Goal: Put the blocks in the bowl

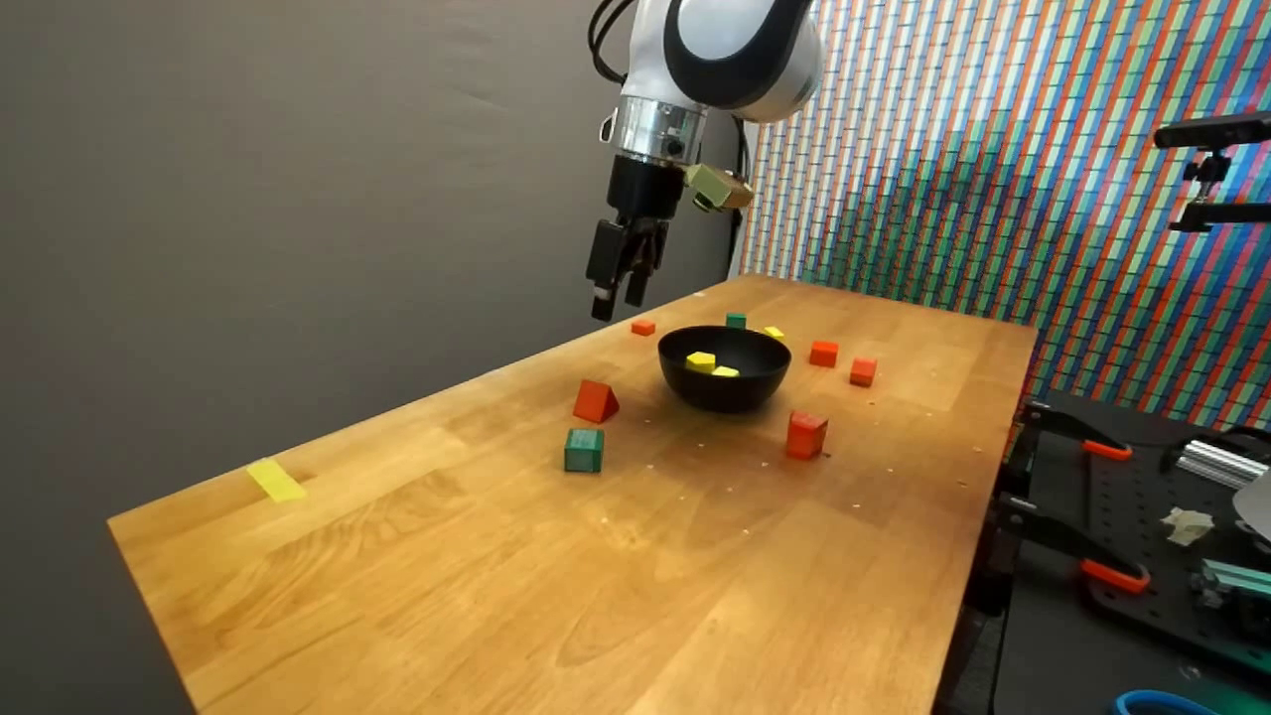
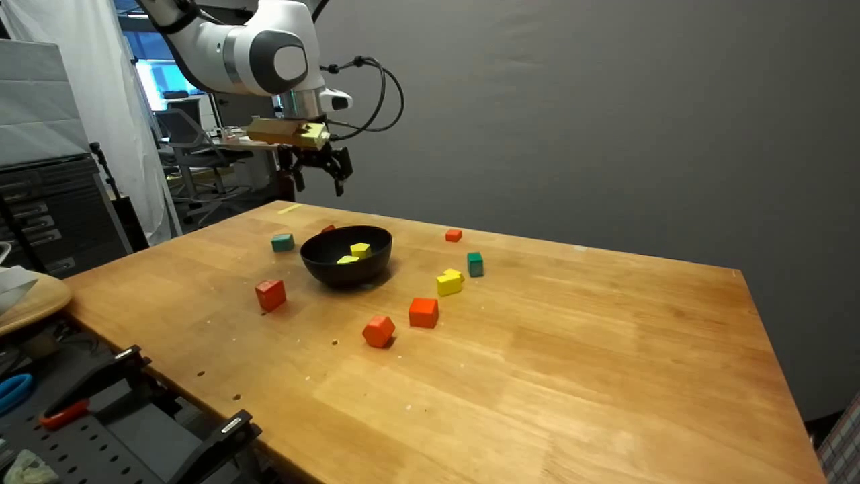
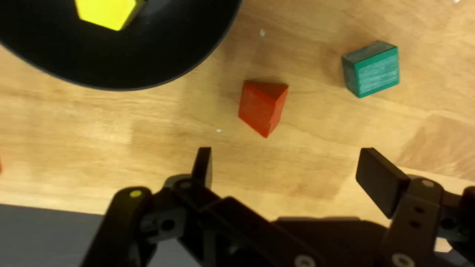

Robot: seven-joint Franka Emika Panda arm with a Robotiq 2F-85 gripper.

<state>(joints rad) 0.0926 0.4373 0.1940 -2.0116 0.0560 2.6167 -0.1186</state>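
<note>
Tool (image 3: 289, 167) hangs above the table (image 1: 477, 576), near the long edge beside the grey wall (image 1: 298, 199); its fingers (image 3: 380, 181) stand wide apart and hold nothing. Below and inward from them lies the red wedge (image 3: 256, 105), which I judge a reasonable next target. Its shape is the first danger: if the fingers close on the sloping faces, it can turn or slip out, so the flat ends seem safer. The wedge sits near both the bowl (image 1: 725, 395) and a green block (image 3: 376, 70); therefore a finger which comes down a little aside could push the bowl or knock this block. Inside the bowl two yellow blocks (image 1: 701, 361) are visible, and a piece released too high might jump from them out of the bowl. Farther along the wall edge lies a small orange block (image 2: 453, 235), and a careless touch could send it off the table. Away from the corner with the yellow tape (image 1: 276, 480) there are also a second green block (image 2: 475, 264) and a yellow shape (image 2: 449, 285), perhaps two pieces, which the fingers could pinch together by mistake. Three red and orange blocks (image 2: 423, 313) lie toward the opposite long edge.
</note>
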